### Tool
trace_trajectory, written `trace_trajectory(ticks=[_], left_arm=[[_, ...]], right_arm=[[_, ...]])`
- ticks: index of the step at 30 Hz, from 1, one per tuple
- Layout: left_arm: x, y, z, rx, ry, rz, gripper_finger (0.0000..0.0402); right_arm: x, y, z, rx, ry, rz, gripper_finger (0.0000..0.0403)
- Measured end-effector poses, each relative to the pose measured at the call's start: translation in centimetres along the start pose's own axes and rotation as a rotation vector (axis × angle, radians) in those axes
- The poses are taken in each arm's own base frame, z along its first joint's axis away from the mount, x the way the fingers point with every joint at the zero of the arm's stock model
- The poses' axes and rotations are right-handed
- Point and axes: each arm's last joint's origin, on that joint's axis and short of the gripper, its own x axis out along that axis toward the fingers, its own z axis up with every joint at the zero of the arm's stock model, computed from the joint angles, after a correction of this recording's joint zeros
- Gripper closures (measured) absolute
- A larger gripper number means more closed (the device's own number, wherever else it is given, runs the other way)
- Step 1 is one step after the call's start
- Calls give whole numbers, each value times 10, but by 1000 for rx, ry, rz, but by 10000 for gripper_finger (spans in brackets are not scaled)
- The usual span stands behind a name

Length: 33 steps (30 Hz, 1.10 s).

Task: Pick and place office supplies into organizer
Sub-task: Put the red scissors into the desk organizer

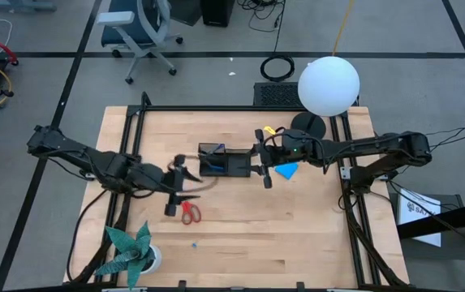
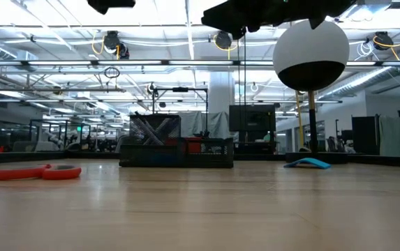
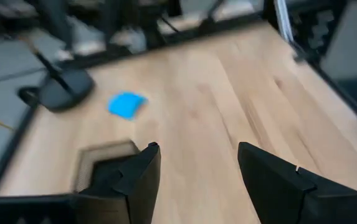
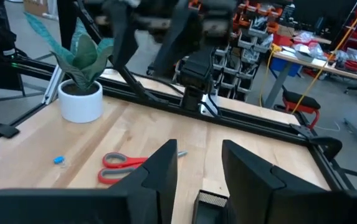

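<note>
High view showed me the organizer (image 1: 223, 161) sitting near the middle of the table (image 1: 313, 235), toward the far edge, with both arms reaching in from the sides. My left gripper (image 1: 175, 188) hung just short of the organizer's left end, its fingers (image 3: 139, 176) spread apart with nothing between them; the left wrist view confirmed the gap, bare wood showing through it. The red-handled scissors (image 1: 190, 212) lay flat on the wood just beside that gripper, on the near side. My right gripper (image 1: 261, 166) was at the organizer's right end, fingers (image 4: 166, 167) parted and holding nothing, with the tray's edge showing just below them in the right wrist view.

The blue notepad (image 1: 286, 170) lay on the table right beside the right gripper, on the near side of the lamp's round black base (image 1: 307, 126). A tiny blue piece (image 1: 193, 242) sat alone nearer the front edge, well apart from the tray. At least one blue pen appeared to stand in the organizer's left compartment, though I could not make that out clearly. From the low view the scissors (image 2: 38, 171) lay left of the tray and the notepad (image 2: 310, 163) right of it. The paper plant (image 1: 132, 250) stood at the front left corner.
</note>
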Motion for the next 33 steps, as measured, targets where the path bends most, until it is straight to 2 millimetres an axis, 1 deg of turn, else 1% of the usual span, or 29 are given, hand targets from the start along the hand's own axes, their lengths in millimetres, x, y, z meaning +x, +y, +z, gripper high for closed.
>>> trace_trajectory(ticks=[5,8,12,15,22,27,33], left_arm=[[28,-17,-18,58,174,-110,179],[41,-30,-32,92,299,-181,179],[55,-47,-47,136,416,-229,179],[65,-61,-55,136,461,-279,179],[74,-82,-72,116,579,-299,179],[77,-89,-83,84,669,-281,179],[85,-91,-97,78,765,-255,179]], right_arm=[[0,0,-1,-16,14,3,287],[0,0,-1,-17,11,3,287],[0,0,-1,-19,11,3,287],[0,0,-1,-19,11,3,287],[0,0,-1,-19,10,2,287],[0,0,-1,-18,10,2,287],[0,0,-1,-18,6,2,287]])
